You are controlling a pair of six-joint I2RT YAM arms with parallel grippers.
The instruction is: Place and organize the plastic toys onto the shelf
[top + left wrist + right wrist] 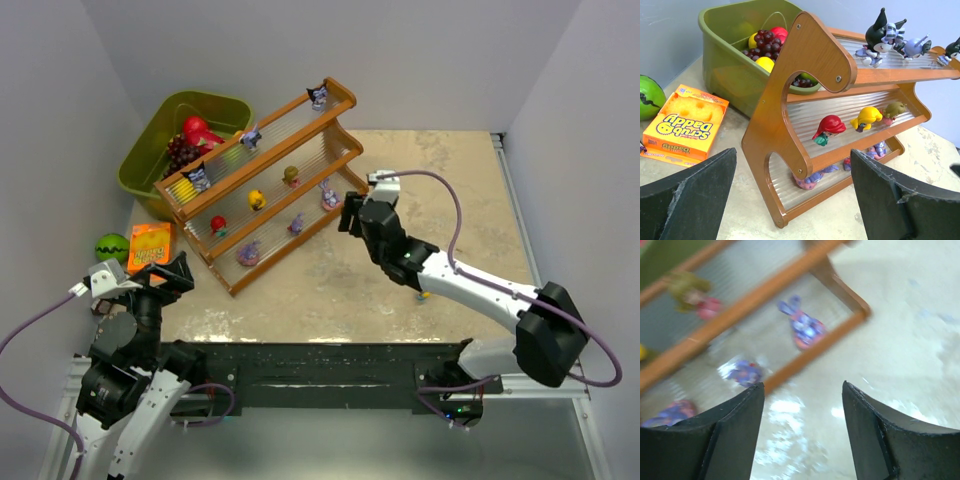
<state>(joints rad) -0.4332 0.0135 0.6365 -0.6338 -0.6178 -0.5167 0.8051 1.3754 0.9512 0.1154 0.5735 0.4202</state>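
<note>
- I'm holding my left gripper (793, 152) spread wide and empty, facing the shelf (790, 100) at its near end panel, apart from it.
- I'm hovering my right gripper (802, 387) just off the shelf's front rail at its other end, jaws apart, nothing between them.
- Three purple bunny toys (802, 330) are sitting on the bottom tier. The end one is lying just ahead of my right jaws, behind the rail, not touching.
- On the middle tier the red toy (829, 127), yellow toy (867, 116) and olive toy (894, 109) are sitting in a row.
- Three dark toys (880, 35) are standing spaced along the top tier.
- I'm judging placing nearly done, with nine shelved and mostly tidying left.
- A yellowish speck (425, 295) is lying in front of the shelf, too small to tell.
</note>
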